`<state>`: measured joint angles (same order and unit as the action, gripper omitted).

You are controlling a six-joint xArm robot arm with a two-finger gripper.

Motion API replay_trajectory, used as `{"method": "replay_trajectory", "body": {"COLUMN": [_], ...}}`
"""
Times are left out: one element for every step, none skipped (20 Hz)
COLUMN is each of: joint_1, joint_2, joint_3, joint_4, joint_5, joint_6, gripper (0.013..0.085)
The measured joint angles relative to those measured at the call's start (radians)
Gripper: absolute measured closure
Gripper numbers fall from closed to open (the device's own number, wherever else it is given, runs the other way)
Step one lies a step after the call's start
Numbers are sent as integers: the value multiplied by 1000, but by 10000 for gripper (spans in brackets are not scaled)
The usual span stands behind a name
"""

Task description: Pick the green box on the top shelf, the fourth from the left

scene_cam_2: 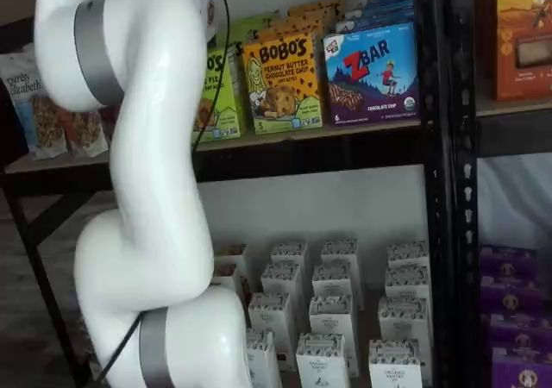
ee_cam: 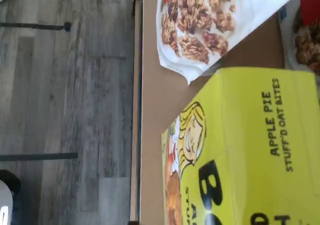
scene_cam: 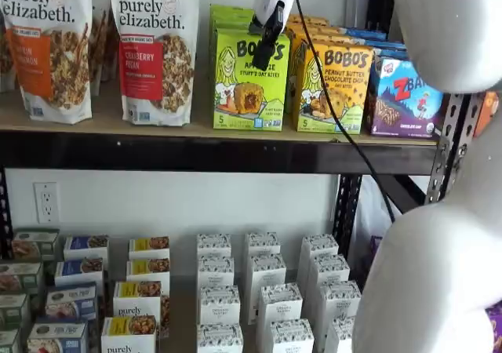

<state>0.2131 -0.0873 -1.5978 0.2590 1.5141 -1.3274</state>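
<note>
While the gripper [scene_cam: 265, 51] is being held just before the green box [scene_cam: 249, 82] on the top shelf [scene_cam: 196, 151], its fingers parted, both sides are being lined up squarely, clear of the orange box [scene_cam: 339, 89].

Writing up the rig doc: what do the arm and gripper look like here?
The arm is glossy white, built of rounded, bulbous links with grey bands at the joints. The gripper has a white body with black fingers; they show side-on, so no gap can be read. A thin black cable trails down from the gripper past the shelf. No markings are legible.
</note>
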Motion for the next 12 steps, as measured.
{"method": "replay_trajectory", "body": {"joint_1": [1, 3, 5, 8, 9, 10, 10, 11, 12, 13, 14, 16], "joint_2": [0, -1, -1, -3, -3, -3, -3, -3, -4, -4, -4, -4], "joint_3": [2, 4, 6, 9, 11, 11, 12, 14, 15, 15, 15, 15], "joint_4": [-3, -7, -11, -16, -17, -18, -16, -15, -14, -14, -16, -19], "joint_5": [0, -2, -3, -5, -5, -5, -5, -6, -7, -7, -7, -7], "joint_6": [1, 2, 4, 5, 6, 7, 7, 8, 8, 9, 10, 12], "gripper": [130, 130, 130, 130, 130, 130, 130, 130, 130, 130, 130, 130]}}
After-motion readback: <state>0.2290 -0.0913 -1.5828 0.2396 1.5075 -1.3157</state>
